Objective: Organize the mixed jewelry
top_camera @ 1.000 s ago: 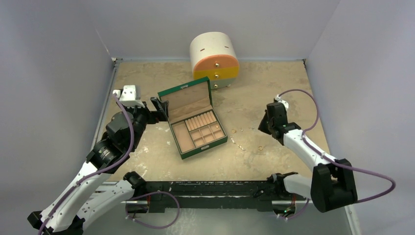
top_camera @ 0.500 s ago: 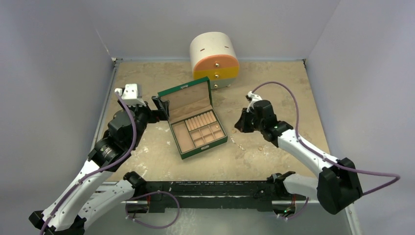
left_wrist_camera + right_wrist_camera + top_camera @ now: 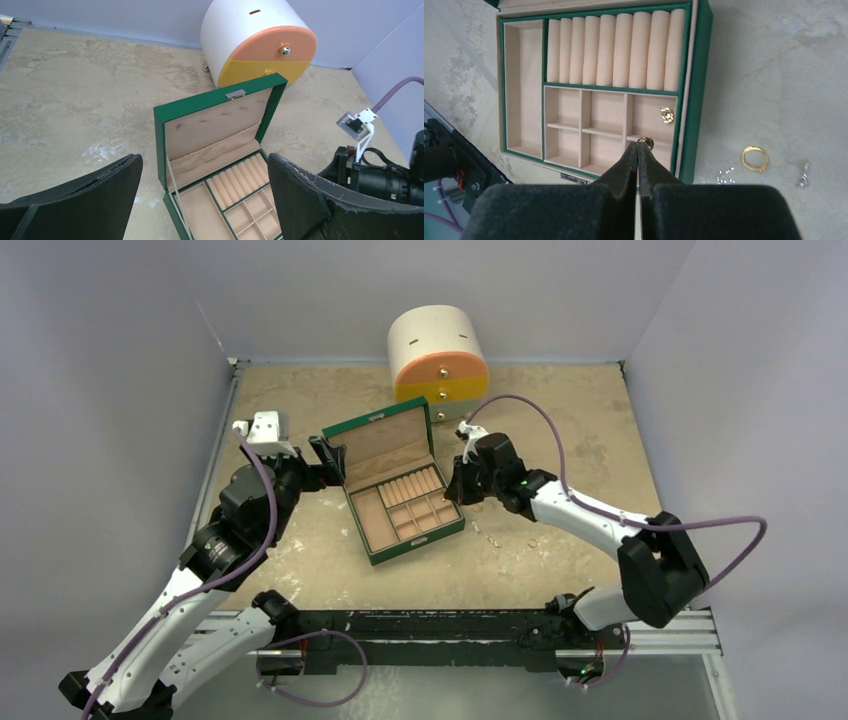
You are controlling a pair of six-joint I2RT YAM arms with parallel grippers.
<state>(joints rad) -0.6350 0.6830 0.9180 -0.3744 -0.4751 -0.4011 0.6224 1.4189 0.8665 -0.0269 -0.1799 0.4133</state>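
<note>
**Step in hand:** a placing step. The right gripper [image 3: 638,147] is hanging over the green box [image 3: 696,100] with its fingers pressed together, pinching a small gold ring [image 3: 645,143] at the very tips. The ring is sitting above the box's small square compartments, on the side nearest the box's right wall.

**Already in the box:** a gold stud [image 3: 667,115] is lying in the small compartment beside that same wall, just below the row of ring rolls.

**Still outside the box:** a gold band [image 3: 755,157] and silvery chain bits [image 3: 725,176] are lying on the table [image 3: 560,420], near the box's right wall.

**Left gripper [image 3: 325,465]:** waiting at the left side of the box's raised lid, fingers spread wide, holding nothing.

**Next move, as judged:** lowering slightly over one compartment and parting the fingers. This needs care because the dividers are narrow and the ring could roll or cling to a pad.

**Change from a second ago:** the right arm is now reaching over the box, having been well apart to its right. The left arm and box are staying put.
</note>
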